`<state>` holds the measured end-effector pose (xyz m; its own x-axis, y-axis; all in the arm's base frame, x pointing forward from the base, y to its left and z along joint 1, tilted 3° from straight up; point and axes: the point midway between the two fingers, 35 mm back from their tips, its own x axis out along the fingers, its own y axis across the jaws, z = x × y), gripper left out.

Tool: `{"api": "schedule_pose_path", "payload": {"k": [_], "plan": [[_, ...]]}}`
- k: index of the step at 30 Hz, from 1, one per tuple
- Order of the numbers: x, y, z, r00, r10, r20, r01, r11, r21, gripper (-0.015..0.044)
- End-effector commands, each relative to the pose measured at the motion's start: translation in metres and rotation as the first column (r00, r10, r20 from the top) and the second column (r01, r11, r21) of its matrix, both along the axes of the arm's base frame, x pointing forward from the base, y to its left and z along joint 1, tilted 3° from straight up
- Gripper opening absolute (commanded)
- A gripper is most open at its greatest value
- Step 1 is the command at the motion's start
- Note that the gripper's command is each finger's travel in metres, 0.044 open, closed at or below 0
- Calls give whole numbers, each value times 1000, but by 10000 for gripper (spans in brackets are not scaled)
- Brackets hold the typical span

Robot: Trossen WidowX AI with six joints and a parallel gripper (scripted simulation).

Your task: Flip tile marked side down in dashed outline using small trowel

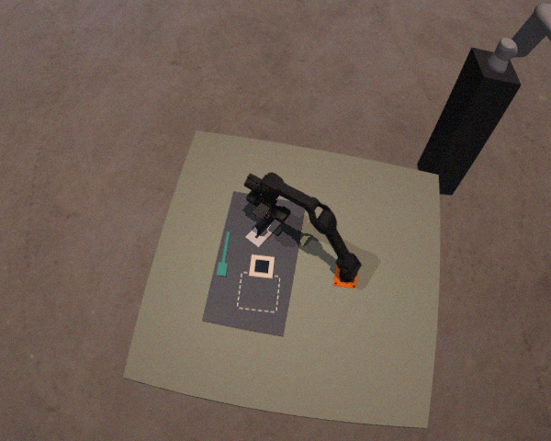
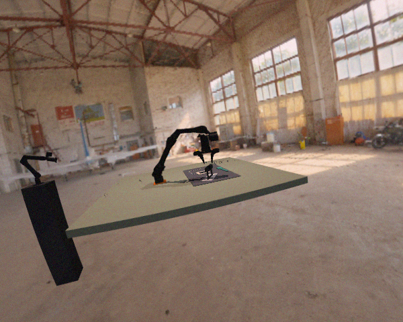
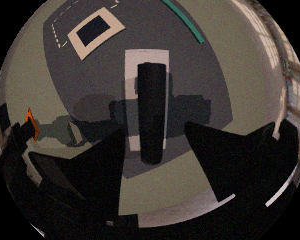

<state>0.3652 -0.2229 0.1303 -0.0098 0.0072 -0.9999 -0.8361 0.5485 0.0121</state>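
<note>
The small trowel, a white blade (image 1: 255,239) (image 3: 146,66) with a black upright handle (image 2: 208,171) (image 3: 152,110), sits on the far part of the dark grey mat (image 1: 228,308) (image 2: 228,176) (image 3: 210,74). My gripper (image 1: 268,226) (image 2: 206,159) (image 3: 154,130) is open just above the handle, a finger on each side, not touching it. The cream tile (image 1: 261,265) (image 3: 96,30) lies flat with its dark marked side up, just beyond the far edge of the dashed outline (image 1: 239,294) (image 3: 58,39).
A long teal tool (image 1: 224,254) (image 2: 222,169) (image 3: 178,11) lies along the mat's left edge. The arm's orange base (image 1: 346,281) (image 2: 158,181) stands to the right on the green table (image 1: 361,356). A black pillar (image 1: 466,123) (image 2: 50,232) with a camera arm stands off the table's corner.
</note>
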Motion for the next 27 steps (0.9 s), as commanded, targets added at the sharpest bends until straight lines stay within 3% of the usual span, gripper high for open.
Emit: {"api": "schedule_pose_path", "payload": {"k": [1, 25, 27], "plan": [[0, 0, -6, 1000, -10, -2, 10, 1000, 1, 270], [-1, 0, -42, 998, -70, -3, 70, 998, 0, 270], [-1, 0, -42, 998, -70, -3, 70, 998, 0, 217]]}}
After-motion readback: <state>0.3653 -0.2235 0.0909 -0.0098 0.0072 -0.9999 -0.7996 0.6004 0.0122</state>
